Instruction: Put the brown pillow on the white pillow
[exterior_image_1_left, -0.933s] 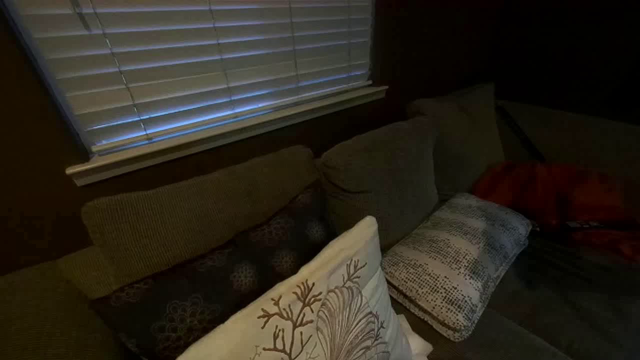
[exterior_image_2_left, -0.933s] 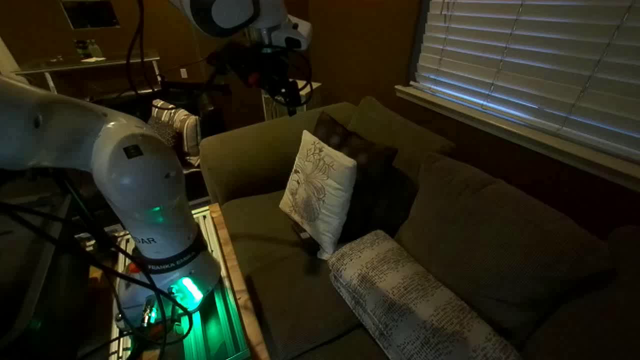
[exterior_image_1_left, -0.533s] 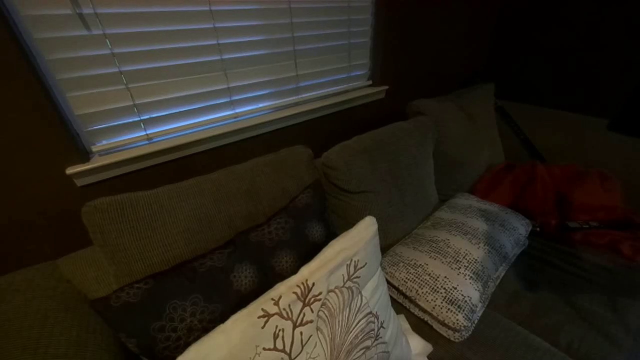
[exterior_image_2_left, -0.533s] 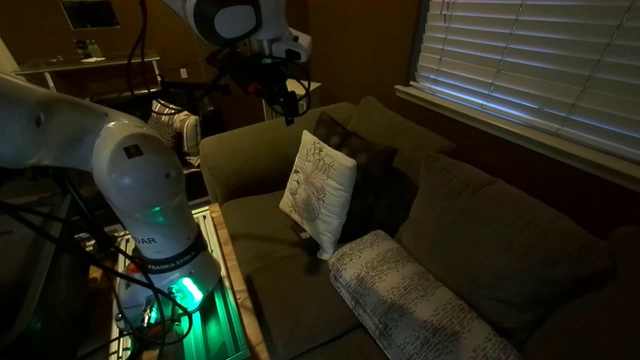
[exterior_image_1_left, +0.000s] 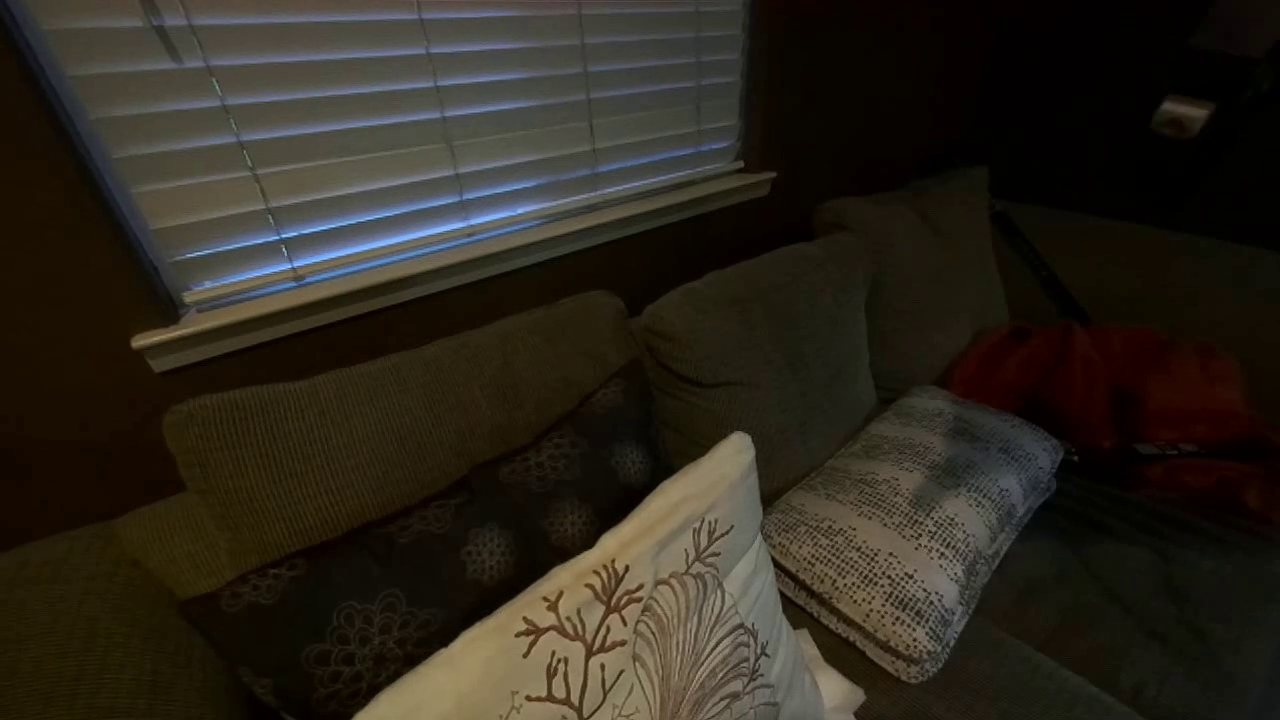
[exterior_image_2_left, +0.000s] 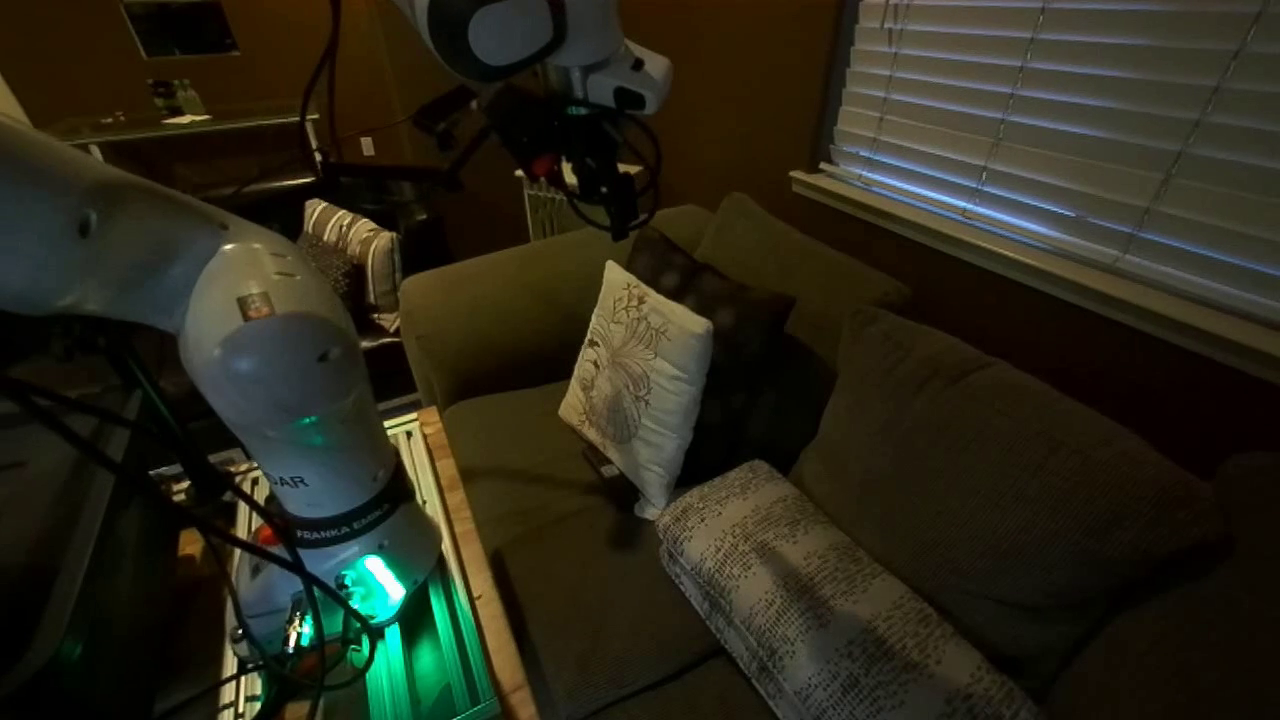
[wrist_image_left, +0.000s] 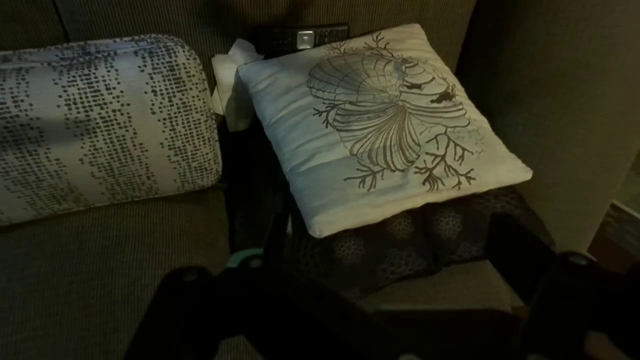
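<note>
The tool (wrist_image_left: 389, 227) stands spread, empty; in the wrist view, best pinch the square dark-brown flowered cloth pillow (wrist_image_left: 407, 245) at six o'clock, where it juts past the square cream embroidered cloth pillow (wrist_image_left: 380, 135).

In an exterior view I see, on the olive ribbed-fabric couch (exterior_image_2_left: 590, 615), the cream square embroidered fabric pillow (exterior_image_2_left: 640, 375) standing tilted near the middle of the frame. Directly behind it is the dark brown square patterned pillow (exterior_image_2_left: 745, 330). Just beside, toward the lower right, lies the white rectangular dot-striped pillow (exterior_image_2_left: 830, 600).
</note>
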